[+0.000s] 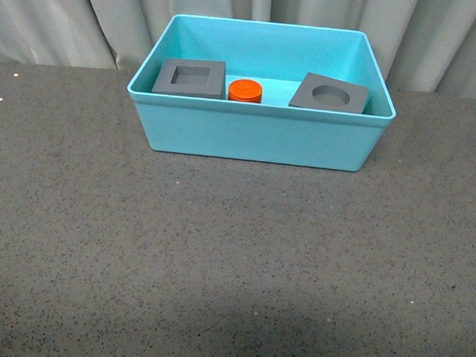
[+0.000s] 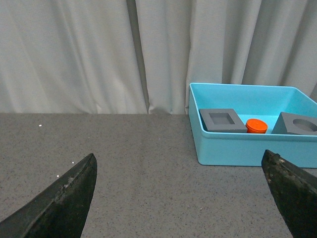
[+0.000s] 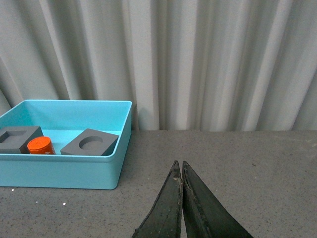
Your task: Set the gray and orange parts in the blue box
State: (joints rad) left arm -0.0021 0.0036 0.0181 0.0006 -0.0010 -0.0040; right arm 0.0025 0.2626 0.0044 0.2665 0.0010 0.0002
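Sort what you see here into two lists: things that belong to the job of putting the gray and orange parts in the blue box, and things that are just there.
Belongs to the job:
- gray cube with square recess, in the box
- gray cube with round recess, in the box
- orange cylinder, between the cubes
- blue box

Just there:
- dark speckled table
- gray curtain behind

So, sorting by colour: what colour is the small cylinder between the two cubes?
Orange; the small plastic cylinder shows best in the front view.

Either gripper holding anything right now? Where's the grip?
Nothing held. Left gripper open and empty, right gripper shut on nothing; all three parts sit in the box.
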